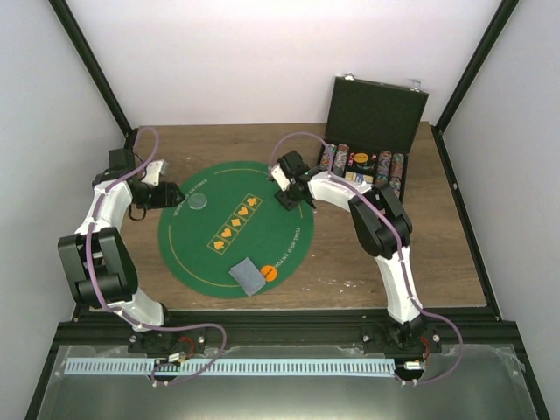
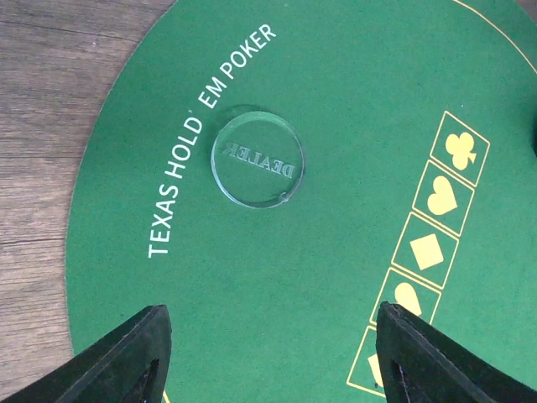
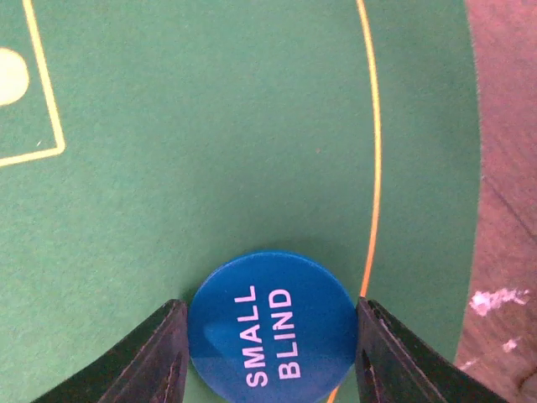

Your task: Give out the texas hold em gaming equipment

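A blue round disc (image 3: 273,332) marked SMALL BLIND sits between the fingers of my right gripper (image 3: 270,304), touching both, just over the green mat's orange border line. In the top view that gripper (image 1: 293,196) is at the mat's far right edge. My left gripper (image 2: 273,311) is open and empty over the mat's left side (image 1: 166,194). A clear DEALER disc (image 2: 256,166) lies flat ahead of its fingers. A grey-blue deck of cards (image 1: 248,276) and an orange disc (image 1: 269,273) lie at the mat's near edge. Striped poker chips (image 1: 363,162) stand in rows in the case.
The round green felt mat (image 1: 219,254) covers the middle of the wooden table. The black hinged case (image 1: 378,109) stands open at the back right, close behind the right arm. Black frame posts rise at both back corners.
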Robot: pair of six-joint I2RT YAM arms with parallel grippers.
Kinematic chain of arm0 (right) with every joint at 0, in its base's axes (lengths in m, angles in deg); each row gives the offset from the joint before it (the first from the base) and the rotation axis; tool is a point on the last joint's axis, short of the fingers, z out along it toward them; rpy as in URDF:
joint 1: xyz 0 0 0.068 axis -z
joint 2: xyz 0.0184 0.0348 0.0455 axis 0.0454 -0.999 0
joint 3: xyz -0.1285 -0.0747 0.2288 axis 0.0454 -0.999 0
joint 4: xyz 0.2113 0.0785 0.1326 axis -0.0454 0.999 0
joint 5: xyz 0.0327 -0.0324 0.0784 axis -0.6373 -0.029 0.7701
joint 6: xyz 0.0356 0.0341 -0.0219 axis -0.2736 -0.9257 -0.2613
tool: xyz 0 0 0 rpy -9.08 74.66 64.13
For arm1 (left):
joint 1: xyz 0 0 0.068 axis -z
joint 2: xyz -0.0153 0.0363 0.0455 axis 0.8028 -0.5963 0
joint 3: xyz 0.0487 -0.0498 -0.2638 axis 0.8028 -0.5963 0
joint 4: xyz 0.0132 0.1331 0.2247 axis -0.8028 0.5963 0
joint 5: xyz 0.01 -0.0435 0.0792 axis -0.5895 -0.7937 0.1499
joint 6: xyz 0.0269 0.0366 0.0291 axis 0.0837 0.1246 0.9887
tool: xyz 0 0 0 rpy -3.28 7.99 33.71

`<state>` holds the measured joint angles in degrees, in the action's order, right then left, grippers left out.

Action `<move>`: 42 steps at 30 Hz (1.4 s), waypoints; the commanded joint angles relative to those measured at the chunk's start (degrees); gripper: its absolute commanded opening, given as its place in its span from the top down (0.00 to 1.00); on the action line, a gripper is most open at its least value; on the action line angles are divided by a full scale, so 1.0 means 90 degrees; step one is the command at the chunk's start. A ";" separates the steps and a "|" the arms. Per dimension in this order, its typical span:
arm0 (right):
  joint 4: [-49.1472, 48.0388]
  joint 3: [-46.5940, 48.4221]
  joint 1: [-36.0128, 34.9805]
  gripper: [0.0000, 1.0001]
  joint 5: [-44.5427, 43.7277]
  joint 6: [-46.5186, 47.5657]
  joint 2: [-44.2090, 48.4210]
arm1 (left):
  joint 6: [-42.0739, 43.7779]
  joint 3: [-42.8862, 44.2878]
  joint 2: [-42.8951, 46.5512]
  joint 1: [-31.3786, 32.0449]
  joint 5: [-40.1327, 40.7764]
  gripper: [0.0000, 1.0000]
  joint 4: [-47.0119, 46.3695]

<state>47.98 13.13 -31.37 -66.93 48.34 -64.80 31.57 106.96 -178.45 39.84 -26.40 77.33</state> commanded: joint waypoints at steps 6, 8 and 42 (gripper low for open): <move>0.0461 0.0418 0.0055 0.22 0.0263 0.0060 0.0092 | 0.0080 0.0023 0.0131 0.0008 -0.0029 0.32 -0.0038; 0.0513 0.0332 0.0015 0.16 0.0606 0.0110 0.0503 | 0.0075 0.0031 0.0131 0.0003 -0.0042 0.32 -0.0026; 0.0456 -0.2977 -0.2599 0.06 0.1628 -0.1831 0.3321 | 0.0191 -0.0143 0.0346 0.0003 -0.0181 0.32 0.0014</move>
<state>49.71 -11.68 -55.20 -51.36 27.27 -38.02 32.18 106.26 -177.05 39.84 -26.65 77.53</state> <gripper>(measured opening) 0.948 0.685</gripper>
